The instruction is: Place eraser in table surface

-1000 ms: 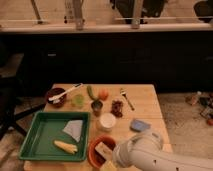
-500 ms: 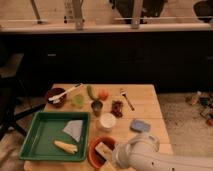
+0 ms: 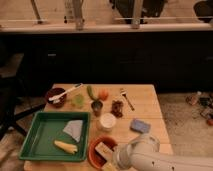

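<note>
The eraser, a small tan block with a paler top, lies inside the orange bowl at the near edge of the table surface. My white arm reaches in from the bottom right. Its gripper sits at the bowl's near right rim, just beside and below the eraser, and is mostly hidden by the arm's wrist. I cannot tell whether it touches the eraser.
A green tray with a grey cloth and a yellow corn piece lies left of the bowl. Behind the bowl stand a white cup, a blue sponge, a dark cup, an orange fruit, a fork and a dark red bowl.
The arm's end has edged slightly lower and closer to the orange bowl. The eraser and the other things have not moved.
</note>
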`<state>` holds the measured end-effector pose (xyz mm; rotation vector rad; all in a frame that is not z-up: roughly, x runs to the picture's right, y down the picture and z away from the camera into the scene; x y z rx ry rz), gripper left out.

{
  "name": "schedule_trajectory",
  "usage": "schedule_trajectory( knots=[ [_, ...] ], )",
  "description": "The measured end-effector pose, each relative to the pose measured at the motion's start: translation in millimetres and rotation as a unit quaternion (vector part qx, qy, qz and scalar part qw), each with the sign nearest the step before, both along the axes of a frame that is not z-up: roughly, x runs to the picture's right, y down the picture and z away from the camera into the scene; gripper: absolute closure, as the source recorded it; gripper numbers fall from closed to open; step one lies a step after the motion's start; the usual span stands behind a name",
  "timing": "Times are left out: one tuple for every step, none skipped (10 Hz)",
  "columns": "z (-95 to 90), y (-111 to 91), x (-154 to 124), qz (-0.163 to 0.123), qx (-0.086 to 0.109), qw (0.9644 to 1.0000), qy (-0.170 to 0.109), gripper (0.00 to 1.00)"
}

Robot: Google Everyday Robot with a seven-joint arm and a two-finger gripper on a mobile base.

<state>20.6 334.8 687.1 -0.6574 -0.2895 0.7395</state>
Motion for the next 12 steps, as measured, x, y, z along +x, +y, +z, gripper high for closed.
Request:
schedule_trajectory(
  knots=[
    [0.8,0,2,0.000,-0.002,1.0000,0.002,0.59],
    [1.2,0,2,-0.001,-0.004,1.0000,0.002,0.67],
    [1.5,0,2,-0.002,-0.005,1.0000,0.001,0.78],
    [1.4,-1,2,-0.002,-0.006,1.0000,0.000,0.88],
    [1.1,-1,3,-0.003,-0.006,1.0000,-0.001,0.96],
    [0.6,-2,2,-0.004,-0.006,1.0000,-0.002,1.00],
    [0.1,-3,2,-0.005,-0.005,1.0000,-0.004,1.00],
    [-0.2,-3,2,-0.008,-0.006,0.9999,-0.006,1.00],
    [-1.0,-4,0,-0.010,-0.006,0.9999,-0.009,1.00],
    [-2.9,-6,-1,-0.013,-0.005,0.9998,-0.014,1.00],
    [-8.1,-11,-2,-0.021,-0.002,0.9995,-0.026,1.00],
    [-12.9,-16,-2,-0.028,0.001,0.9990,-0.035,1.00]
  ],
)
